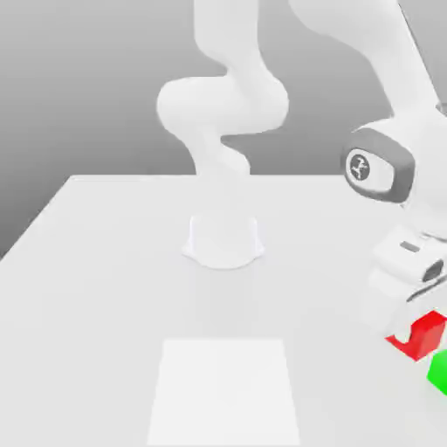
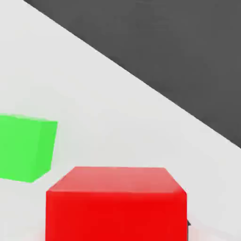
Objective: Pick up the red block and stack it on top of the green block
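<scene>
White table (image 1: 105, 288) seen beneath the arm (image 1: 384, 52). Red block (image 1: 422, 335) held between the closed fingers of the gripper (image 1: 403, 327), at the exterior view's right. Green block (image 1: 439, 373) located near the red block, apart from it in the hand view.

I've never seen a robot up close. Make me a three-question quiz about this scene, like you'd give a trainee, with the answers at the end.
1. True or false: the tool is at the green block.
2. Fill in the blank: the block held in the tool is ____.
3. Which lies farther toward the exterior view's left: the pale square patch on the table, or the robot's base, or are they roughly in line?

Key: 1. False, it is at the red block. 2. Red. 3. Roughly in line.
</scene>
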